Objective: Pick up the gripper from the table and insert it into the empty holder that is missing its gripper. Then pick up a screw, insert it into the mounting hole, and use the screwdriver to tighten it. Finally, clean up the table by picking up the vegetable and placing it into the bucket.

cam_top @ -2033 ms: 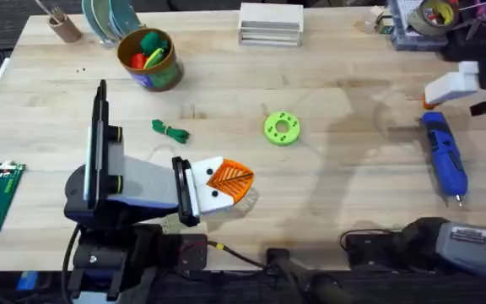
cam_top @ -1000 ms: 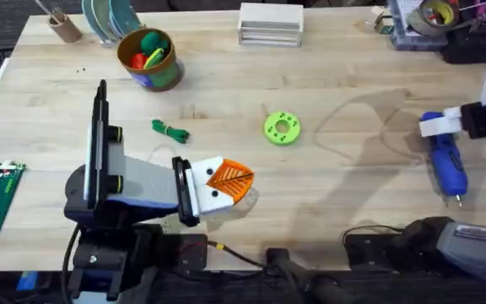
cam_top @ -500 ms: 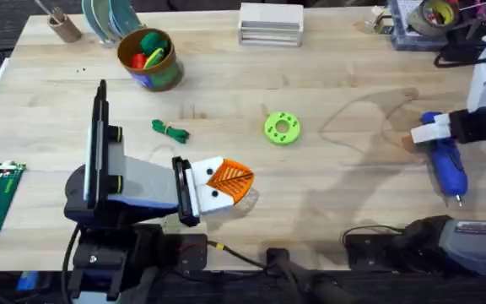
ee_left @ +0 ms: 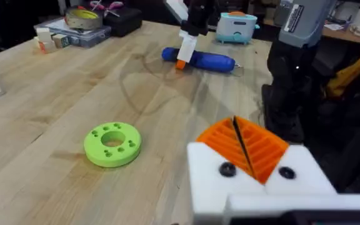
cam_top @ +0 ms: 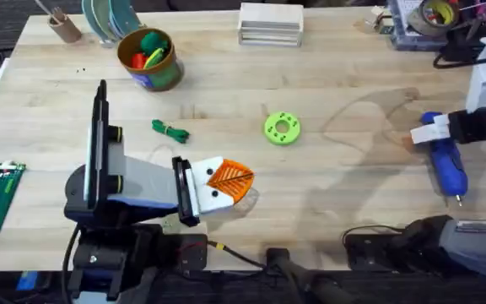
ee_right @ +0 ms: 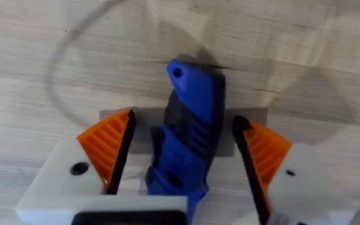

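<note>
Right gripper (ee_right: 183, 153) straddling the blue screwdriver (cam_top: 445, 159) at about 3 o'clock on the table (cam_top: 327, 76).
Orange pads (ee_right: 110, 145) set wide on either side of the blue body, not clearly touching it — screwdriver lying flat. Left gripper (cam_top: 226, 181) parked near 7 o'clock, pads pressed together, nothing between. Dark-green vegetable (cam_top: 170, 130) lying just beyond it, green disc (cam_top: 281, 127) near centre, bucket (cam_top: 148, 57) at 11 o'clock.

Right gripper (ee_right: 183, 156) straddles the screwdriver (ee_right: 189, 134), one finger on each side, the tool lying on the table (cam_top: 327, 84). Disc (cam_top: 281, 127) sits well to the gripper's left, vegetable (cam_top: 170, 129) farther left beyond it.
</note>
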Available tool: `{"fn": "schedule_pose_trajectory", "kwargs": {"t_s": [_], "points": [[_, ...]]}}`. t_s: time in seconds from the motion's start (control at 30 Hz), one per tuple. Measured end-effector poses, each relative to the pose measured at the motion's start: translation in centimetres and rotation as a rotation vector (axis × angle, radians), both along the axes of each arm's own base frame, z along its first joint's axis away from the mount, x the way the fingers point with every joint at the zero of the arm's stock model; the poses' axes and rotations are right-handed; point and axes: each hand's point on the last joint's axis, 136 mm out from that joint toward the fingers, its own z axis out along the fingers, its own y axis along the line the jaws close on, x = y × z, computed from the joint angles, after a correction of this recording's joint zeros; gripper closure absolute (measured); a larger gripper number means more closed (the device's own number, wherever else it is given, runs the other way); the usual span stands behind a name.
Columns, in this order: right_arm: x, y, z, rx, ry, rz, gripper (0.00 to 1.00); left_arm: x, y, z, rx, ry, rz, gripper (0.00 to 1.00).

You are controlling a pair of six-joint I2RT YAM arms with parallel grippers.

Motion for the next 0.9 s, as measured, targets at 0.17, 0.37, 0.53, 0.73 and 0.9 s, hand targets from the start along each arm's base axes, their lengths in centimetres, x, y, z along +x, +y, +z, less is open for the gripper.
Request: {"fn": "schedule_pose_trajectory", "kwargs": {"t_s": [0.17, 0.37, 0.53, 0.73, 0.9], "points": [[0.00, 0.00, -0.01, 0.000, 0.000, 0.003, 0.009, 0.00, 0.00, 0.00, 0.000, 0.000, 0.000, 0.997], [0.00, 0.00, 0.00, -0.001, 0.000, 0.003, 0.007, 0.00, 0.00, 0.00, 0.000, 0.000, 0.000, 0.997], [0.00, 0.00, -0.01, -0.001, 0.000, 0.003, 0.007, 0.00, 0.00, 0.00, 0.000, 0.000, 0.000, 0.997], [0.03, -0.02, 0.01, -0.002, -0.001, 0.003, 0.037, 0.00, 0.00, 0.00, 0.000, 0.000, 0.000, 0.997], [0.08, -0.29, 0.03, -0.011, -0.005, 0.005, 0.222, 0.00, 0.00, 0.00, 0.000, 0.000, 0.000, 0.997]]}}
